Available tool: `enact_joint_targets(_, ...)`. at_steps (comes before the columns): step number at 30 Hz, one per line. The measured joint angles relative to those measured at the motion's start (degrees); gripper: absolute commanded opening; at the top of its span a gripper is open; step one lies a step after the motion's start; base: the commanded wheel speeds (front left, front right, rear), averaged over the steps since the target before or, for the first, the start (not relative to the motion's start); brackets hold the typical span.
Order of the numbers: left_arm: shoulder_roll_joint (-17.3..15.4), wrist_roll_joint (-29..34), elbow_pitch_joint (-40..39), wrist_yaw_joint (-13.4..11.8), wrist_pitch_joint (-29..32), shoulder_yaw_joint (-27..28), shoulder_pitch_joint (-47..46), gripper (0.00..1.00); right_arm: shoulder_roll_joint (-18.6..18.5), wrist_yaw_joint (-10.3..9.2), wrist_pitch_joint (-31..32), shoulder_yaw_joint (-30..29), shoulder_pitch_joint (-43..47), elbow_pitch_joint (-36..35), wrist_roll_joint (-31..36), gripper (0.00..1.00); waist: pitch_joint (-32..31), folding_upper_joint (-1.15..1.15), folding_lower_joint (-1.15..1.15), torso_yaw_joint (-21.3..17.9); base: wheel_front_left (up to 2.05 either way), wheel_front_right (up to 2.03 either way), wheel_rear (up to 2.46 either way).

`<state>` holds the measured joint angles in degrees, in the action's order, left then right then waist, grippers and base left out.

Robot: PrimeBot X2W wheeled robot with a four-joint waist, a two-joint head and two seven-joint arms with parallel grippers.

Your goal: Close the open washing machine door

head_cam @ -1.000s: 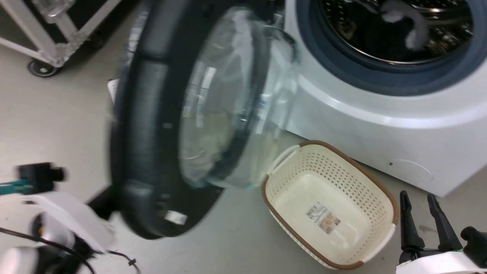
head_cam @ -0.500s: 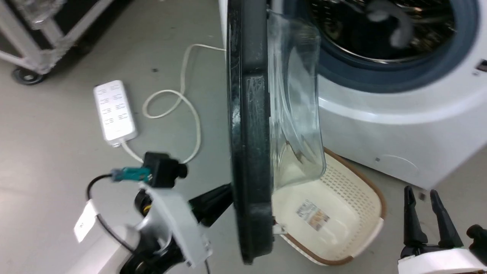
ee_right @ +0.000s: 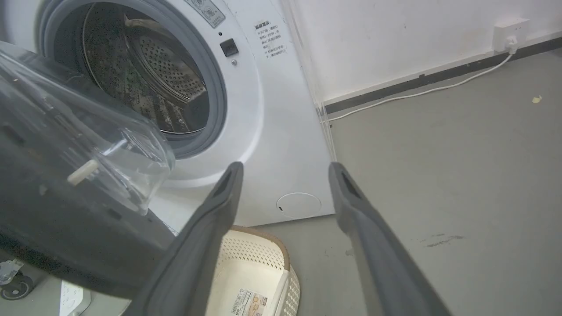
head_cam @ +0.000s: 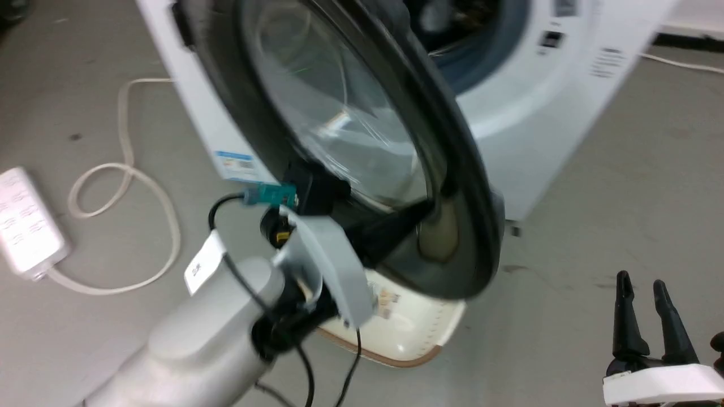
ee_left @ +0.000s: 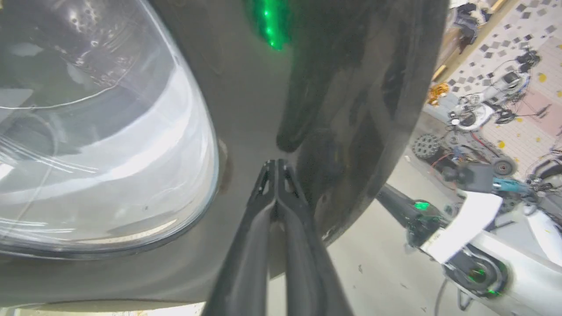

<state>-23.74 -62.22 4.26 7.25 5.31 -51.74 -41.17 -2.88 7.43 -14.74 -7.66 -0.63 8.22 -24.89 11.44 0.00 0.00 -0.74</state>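
my left pincer [ee_left: 275, 163] is pinched shut with nothing in it, in the middle of the wrist picture. shut like this, its two fingers make one stiff stick for pushing. the tips touch the black rim of the washing machine door [head_cam: 469, 186], beside the glass bowl. in the head picture the door is in the middle, partly open, angled off the washing machine [head_cam: 526, 118] at the upper right. my right pincer [head_cam: 640, 280] sits spread apart at the lower right, out of the door's way.
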Motion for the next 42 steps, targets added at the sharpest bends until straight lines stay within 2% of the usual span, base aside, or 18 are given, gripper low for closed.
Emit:
enact_joint_targets(6,5.2,3.6,14.4,0.0,-5.0,-1.1,-8.2,0.0,0.0,0.0,0.0,0.0,-0.1,0.3,-0.9,1.0,0.8,0.0,0.0,-6.1,0.0,0.0,0.0)
enact_joint_targets(11,10.6,6.7,27.2,-0.9,-8.0,-1.0,-14.4,0.0,0.0,0.0,0.0,0.9,-0.5,0.4,-1.5,1.0,1.8,0.0,0.01,-9.3,0.0,0.0,0.0)
enact_joint_targets(17,15.3,8.4,38.2,-2.6,-14.1,0.7,-20.1,0.0,0.0,0.0,0.0,1.0,-0.8,0.6,-1.9,1.0,2.2,0.0,0.01,-10.3,0.0,0.0,0.0)
enact_joint_targets(22,16.9,7.1,41.9,-2.2,-18.1,3.5,-21.3,0.0,0.0,0.0,0.0,0.8,-0.8,0.8,-1.8,1.0,0.6,0.0,0.0,-9.3,0.0,0.0,0.0)
enact_joint_targets(25,16.2,7.2,41.6,-2.0,-19.5,5.6,-20.9,0.0,0.0,0.0,0.0,0.5,-0.6,0.9,-1.7,1.0,-1.0,0.0,0.0,-8.3,0.0,0.0,0.0)
enact_joint_targets(27,14.6,7.3,39.9,-2.8,-19.9,9.3,-19.7,0.0,0.0,0.0,0.0,0.5,-0.1,1.0,-1.3,1.0,-2.2,0.0,0.0,-7.5,0.0,0.0,0.0)
enact_joint_targets(29,11.5,10.0,35.1,-5.9,-20.0,16.2,-16.9,0.0,0.0,0.0,0.0,0.4,0.4,1.0,-1.1,1.0,-3.5,0.0,0.0,-6.8,0.0,0.0,0.0)
enact_joint_targets(32,6.7,17.7,25.6,-10.5,-20.1,26.1,-10.1,0.0,0.0,0.0,0.0,0.2,1.5,0.9,-0.9,1.0,-5.2,0.0,-0.01,-5.5,0.0,0.0,0.0)
enact_joint_targets(35,5.1,25.1,17.3,-13.8,-20.1,32.5,-0.2,0.0,0.0,0.0,0.0,0.4,2.7,0.9,-0.4,1.0,-6.6,0.0,-0.01,-3.8,0.0,0.0,0.0)
enact_joint_targets(38,5.7,29.9,11.8,-14.7,-20.1,35.6,8.1,0.0,0.0,0.0,0.0,0.3,3.4,0.8,-0.3,1.0,-7.7,0.0,-0.01,-2.2,0.0,0.0,0.0)
enact_joint_targets(42,5.3,33.6,9.6,-14.0,-20.1,36.5,16.6,0.0,0.0,0.0,0.0,0.8,3.7,0.9,-0.1,1.0,-9.0,0.0,-0.01,-0.8,0.0,0.0,0.0)
